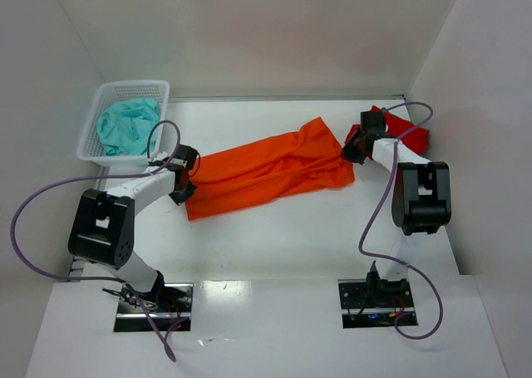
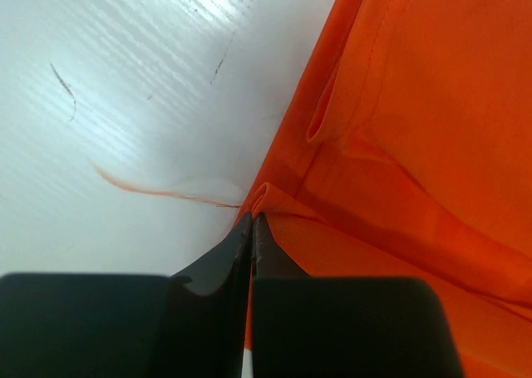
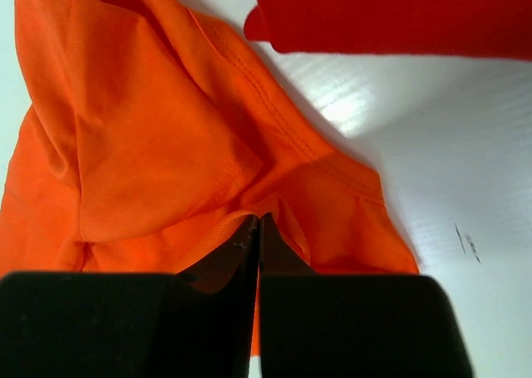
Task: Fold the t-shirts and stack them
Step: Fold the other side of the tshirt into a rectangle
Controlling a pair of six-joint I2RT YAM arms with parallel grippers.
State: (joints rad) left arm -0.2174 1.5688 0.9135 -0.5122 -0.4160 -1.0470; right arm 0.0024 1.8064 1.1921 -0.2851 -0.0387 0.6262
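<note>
The bright orange t-shirt (image 1: 270,170) lies stretched across the middle of the table, running from lower left to upper right. My left gripper (image 1: 184,184) is shut on its left edge; the wrist view shows the black fingers (image 2: 218,266) pinching a fold of the orange t-shirt (image 2: 416,145). My right gripper (image 1: 352,152) is shut on its right end, where the wrist view shows the orange t-shirt (image 3: 158,145) bunched at the closed jaws. The deeper red t-shirt (image 1: 401,129) lies at the far right behind my right gripper, and shows folded in the right wrist view (image 3: 399,17).
A white mesh basket (image 1: 108,95) with a teal cloth (image 1: 127,125) in it stands at the far left. White walls enclose the table on the left, back and right. A loose orange thread (image 2: 150,190) lies on the table beside the shirt's edge.
</note>
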